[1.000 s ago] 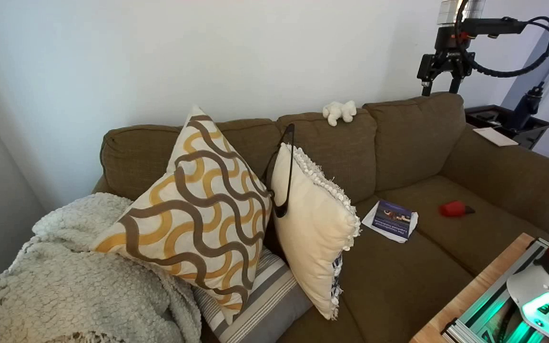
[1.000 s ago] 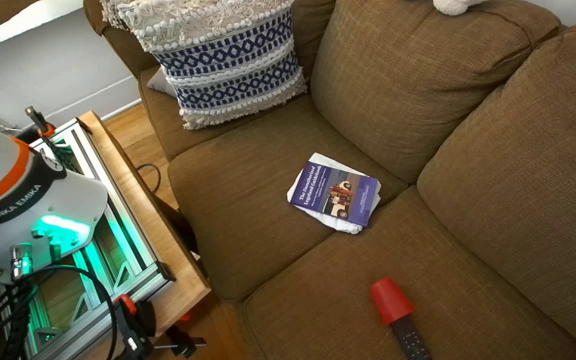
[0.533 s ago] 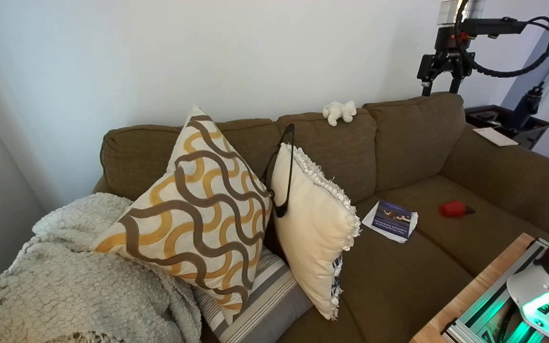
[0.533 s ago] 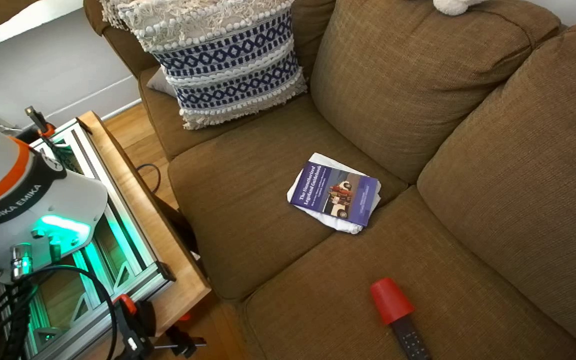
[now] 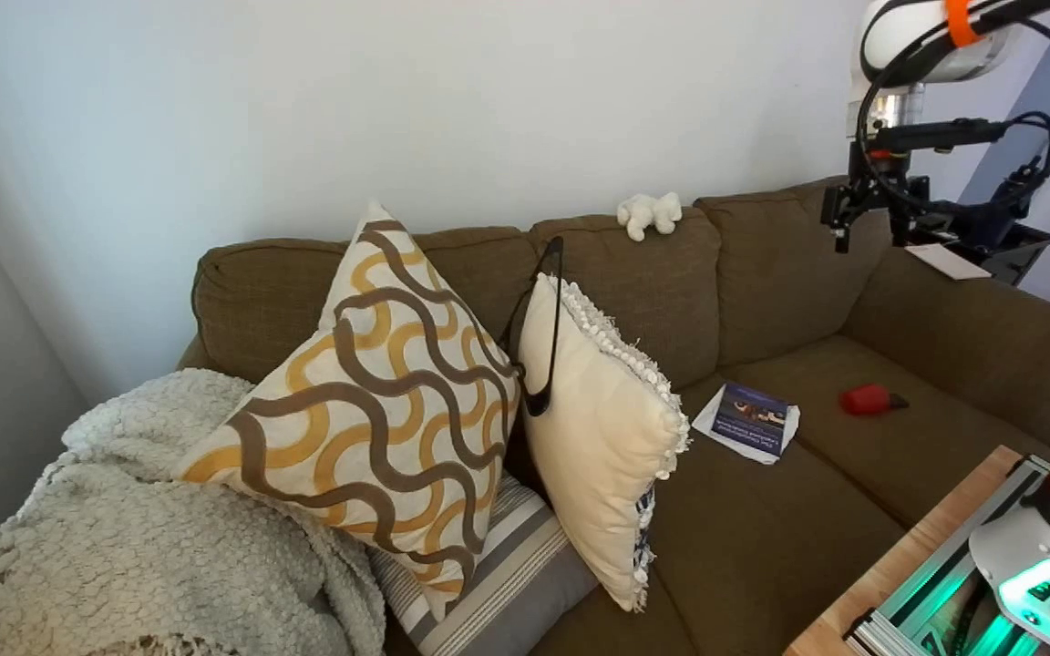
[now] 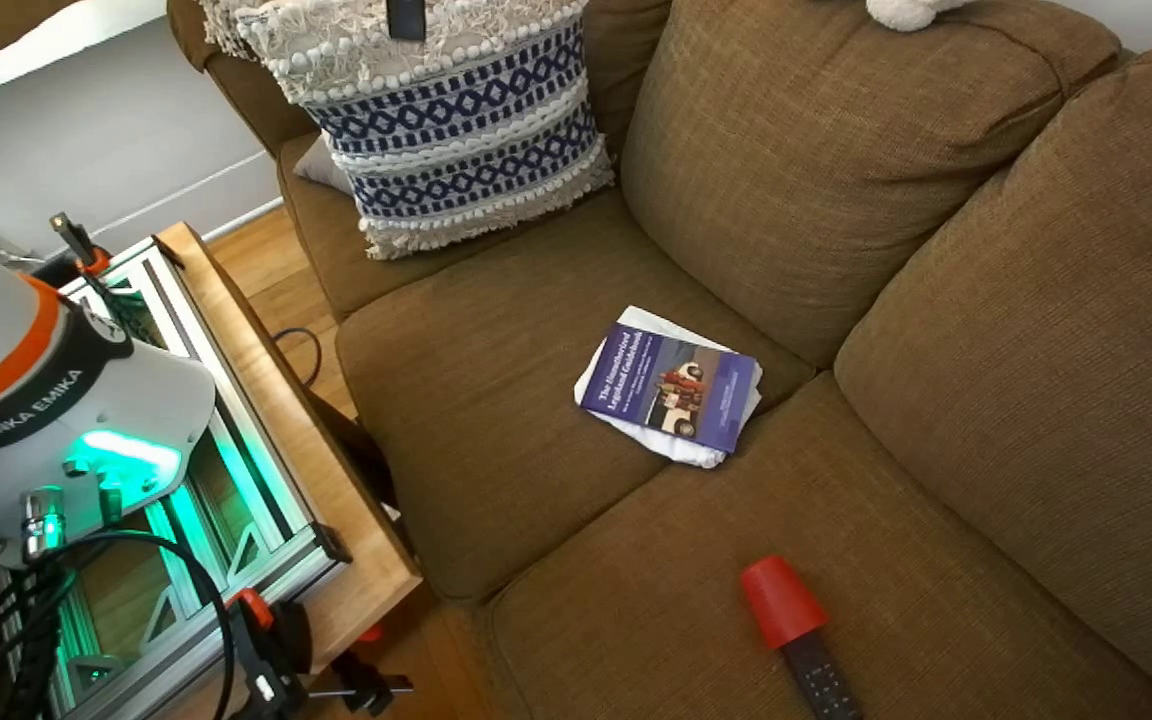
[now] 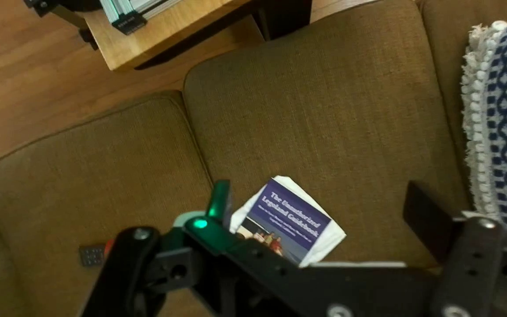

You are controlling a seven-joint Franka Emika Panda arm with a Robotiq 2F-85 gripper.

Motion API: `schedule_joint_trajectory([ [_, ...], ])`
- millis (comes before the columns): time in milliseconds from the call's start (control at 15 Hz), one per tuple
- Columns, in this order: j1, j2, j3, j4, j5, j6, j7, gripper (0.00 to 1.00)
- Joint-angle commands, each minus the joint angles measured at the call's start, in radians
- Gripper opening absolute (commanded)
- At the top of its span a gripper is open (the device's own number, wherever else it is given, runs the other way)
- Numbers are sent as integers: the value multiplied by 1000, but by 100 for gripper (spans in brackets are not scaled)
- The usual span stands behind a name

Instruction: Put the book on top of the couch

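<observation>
The book [image 6: 671, 388] has a dark blue-purple cover with white lettering and a car photo. It lies flat on a white sheet [image 6: 648, 442] on the couch seat and shows in an exterior view [image 5: 751, 421]. The couch [image 6: 496, 430] is olive-brown fabric with thick back cushions. My gripper [image 5: 871, 240] hangs in the air above the couch, open and empty. In the wrist view the gripper [image 7: 321, 206] has its fingers wide apart, with the book [image 7: 286, 218] below, nearer one finger. The gripper's body hides the book's lower part there.
A red object [image 6: 784, 600] with a black remote [image 6: 824, 680] lies on the seat. Patterned pillows [image 5: 397, 392] and a fringed pillow [image 6: 466, 140] lean on the couch. A white plush toy [image 5: 650, 215] sits on the back. The robot's wooden table [image 6: 376, 570] stands before the couch.
My gripper has moved down and slightly to the right in an exterior view. A black fingertip now shows at the top edge of an exterior view. The book has not moved.
</observation>
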Motion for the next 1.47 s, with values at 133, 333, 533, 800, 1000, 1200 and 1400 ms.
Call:
schedule_joint_trajectory([
  [133, -122, 167, -144, -36, -87, 73, 21, 100],
  [333, -125, 163, -169, -43, -76, 59, -5, 100],
  [533, -148, 208, -199, -23, -74, 59, -27, 100],
  [800, -150, 269, -202, 4, -49, 93, 31, 100],
  [1000, -155, 372, -218, 8, -72, 299, 165, 100],
  [1200, -135, 522, -233, 24, -50, 520, 321, 100],
  [1400, -87, 670, -271, 33, -75, 644, 508, 100],
])
